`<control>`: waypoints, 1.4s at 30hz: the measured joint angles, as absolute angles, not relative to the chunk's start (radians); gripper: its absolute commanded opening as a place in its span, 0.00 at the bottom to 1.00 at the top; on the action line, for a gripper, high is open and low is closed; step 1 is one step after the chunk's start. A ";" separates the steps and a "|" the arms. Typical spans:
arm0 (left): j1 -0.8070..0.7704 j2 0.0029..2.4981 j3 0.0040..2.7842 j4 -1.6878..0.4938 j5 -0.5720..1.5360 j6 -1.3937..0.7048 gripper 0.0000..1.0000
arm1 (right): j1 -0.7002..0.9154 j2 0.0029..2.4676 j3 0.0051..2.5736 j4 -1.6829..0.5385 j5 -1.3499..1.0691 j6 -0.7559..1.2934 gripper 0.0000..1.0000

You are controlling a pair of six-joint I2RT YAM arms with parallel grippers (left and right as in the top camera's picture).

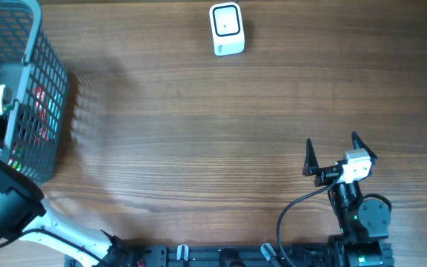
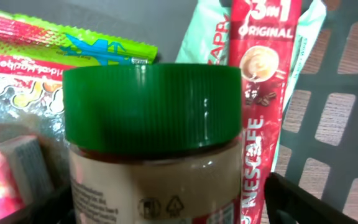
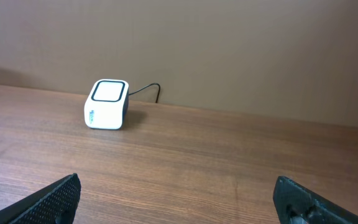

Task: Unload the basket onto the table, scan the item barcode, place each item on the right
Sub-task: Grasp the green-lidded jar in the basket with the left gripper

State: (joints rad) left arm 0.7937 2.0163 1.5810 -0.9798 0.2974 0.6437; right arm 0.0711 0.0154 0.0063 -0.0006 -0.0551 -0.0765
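A green-lidded jar (image 2: pixel 151 112) in the basket (image 1: pixel 47 96) is flanked by the spread left gripper (image 2: pixel 166 211). The right gripper (image 1: pixel 331 141) is held spread over the tabletop (image 1: pixel 199 133).

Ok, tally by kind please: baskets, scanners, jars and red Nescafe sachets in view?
Grey basket: 1
White scanner: 1
Green-lidded jar: 1
Red Nescafe sachet: 1
Total: 4
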 measured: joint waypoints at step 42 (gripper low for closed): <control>0.792 2.040 1.557 -0.866 0.279 0.427 0.78 | 0.071 0.015 0.006 -0.001 -0.055 -0.077 1.00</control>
